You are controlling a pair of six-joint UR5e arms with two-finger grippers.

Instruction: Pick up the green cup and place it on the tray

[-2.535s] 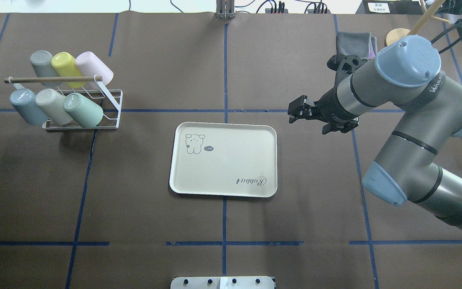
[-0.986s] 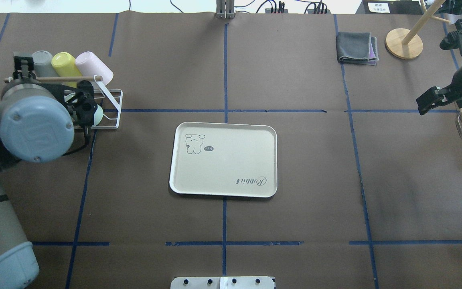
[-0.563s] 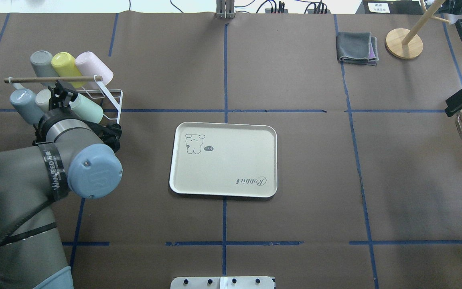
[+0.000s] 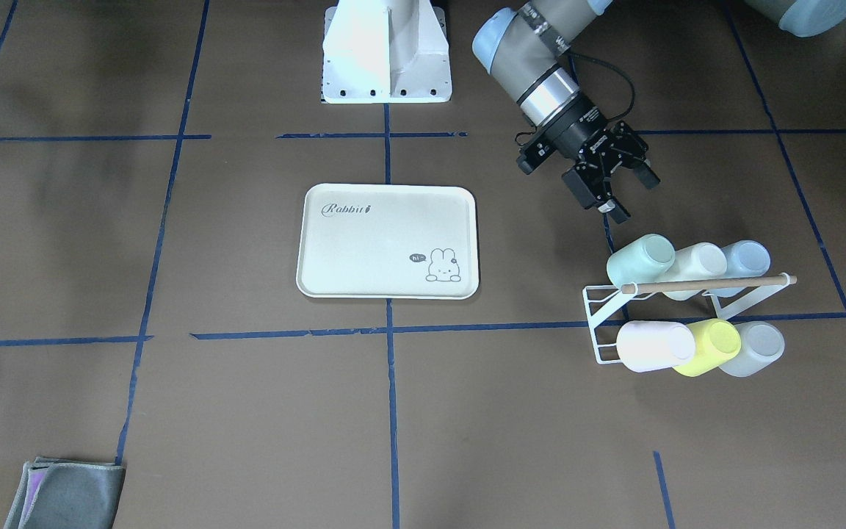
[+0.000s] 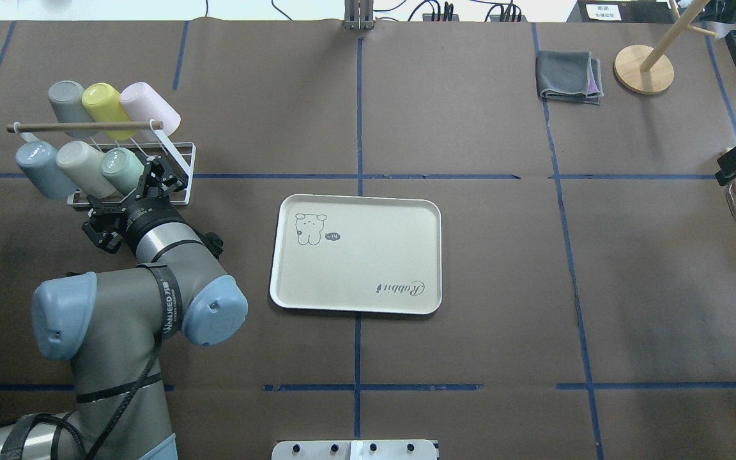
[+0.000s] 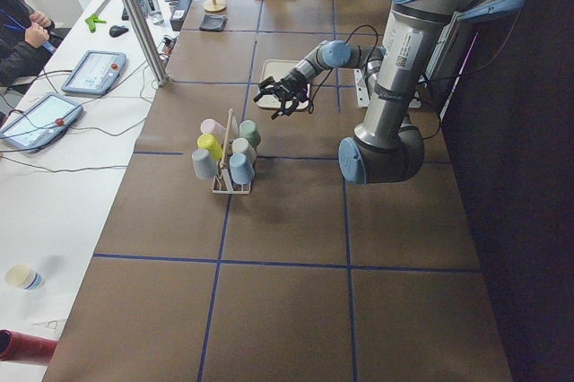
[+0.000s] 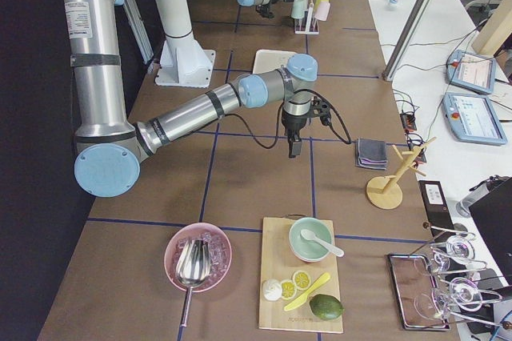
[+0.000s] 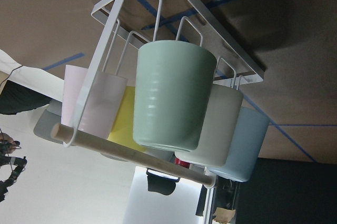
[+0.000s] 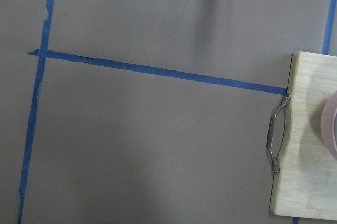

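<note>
The green cup (image 5: 119, 170) (image 4: 640, 258) (image 8: 171, 95) lies tilted on the white wire rack (image 5: 179, 161) (image 4: 598, 323), at the end of the near row closest to the tray. My left gripper (image 5: 130, 199) (image 4: 632, 200) is open and points at the cup from the robot's side, a short gap away, holding nothing. The left wrist view has the cup centred, with no fingers in frame. The cream tray (image 5: 355, 268) (image 4: 364, 250) lies flat mid-table with nothing on it. Only part of my right gripper (image 5: 735, 163) shows at the right edge; its state is unclear.
Other cups fill the rack: cream (image 5: 80, 167), blue (image 5: 39, 167), grey (image 5: 66, 101), yellow (image 5: 101, 102) and pink (image 5: 147, 105), under a wooden bar (image 5: 84, 126). A folded grey cloth (image 5: 569, 76), a wooden stand (image 5: 643, 61) and a cutting board (image 9: 305, 140) sit at the right.
My left arm swung in, and its gripper drew back from over the rack to the near side of the green cup. The right arm withdrew to the right edge.
</note>
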